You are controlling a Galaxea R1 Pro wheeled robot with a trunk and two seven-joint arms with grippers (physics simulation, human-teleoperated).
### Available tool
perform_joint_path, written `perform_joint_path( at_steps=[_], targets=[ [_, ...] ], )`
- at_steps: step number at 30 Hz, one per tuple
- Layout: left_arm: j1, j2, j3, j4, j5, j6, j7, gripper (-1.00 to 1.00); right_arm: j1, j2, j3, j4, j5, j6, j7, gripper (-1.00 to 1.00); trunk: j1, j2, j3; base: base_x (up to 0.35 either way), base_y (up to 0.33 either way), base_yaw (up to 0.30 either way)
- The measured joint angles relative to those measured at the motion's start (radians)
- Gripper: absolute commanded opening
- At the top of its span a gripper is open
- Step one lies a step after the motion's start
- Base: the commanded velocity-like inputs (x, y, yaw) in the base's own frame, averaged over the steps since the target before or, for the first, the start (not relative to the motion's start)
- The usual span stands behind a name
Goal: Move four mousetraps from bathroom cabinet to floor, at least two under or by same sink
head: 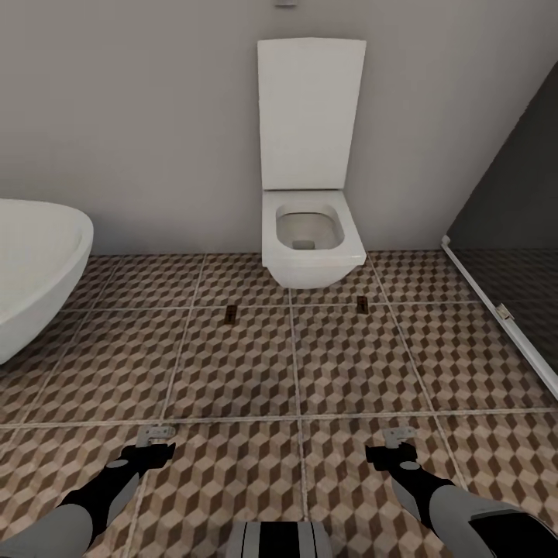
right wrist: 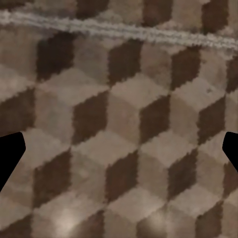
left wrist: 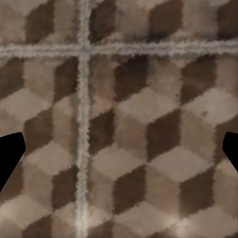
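Observation:
Two tiny dark-brown mousetraps lie flat on the cube-patterned bathroom floor (head: 232, 372): one mousetrap (head: 230, 313) sits left of the toilet's base, the other mousetrap (head: 362, 303) just right of it. My left gripper (head: 155, 435) and right gripper (head: 399, 438) hang low over the tiles near me, well short of both traps. In the wrist views the left gripper (left wrist: 119, 148) and right gripper (right wrist: 119, 148) are open, their dark fingertips (left wrist: 10, 153) (right wrist: 10, 153) far apart, with bare floor (left wrist: 148, 124) (right wrist: 124, 124) between them. The cabinet and the sink are out of view.
A white wall-hung toilet (head: 310, 232) with a raised lid stands against the grey wall ahead. The oval white bathtub (head: 31, 271) is at the left. A dark glass shower screen (head: 504, 232) with a white bottom rail runs along the right.

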Motion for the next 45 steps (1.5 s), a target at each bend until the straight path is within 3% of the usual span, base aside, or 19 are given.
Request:
perform_joint_path(
  at_steps=[33,45],
  targets=[
    [0.000,-0.011,-0.002,-0.003,0.000,0.009,-0.002,1.00,0.000,-0.001,0.000,0.000,0.000,0.000,-0.001,1.00,0.000,0.000,0.000,0.000,0.000,0.000],
    [0.000,-0.011,-0.002,-0.002,0.000,0.010,-0.005,1.00,0.000,0.000,0.000,0.000,0.000,0.000,-0.003,1.00,-0.005,0.003,0.046,0.000,0.000,0.000]
  ],
)
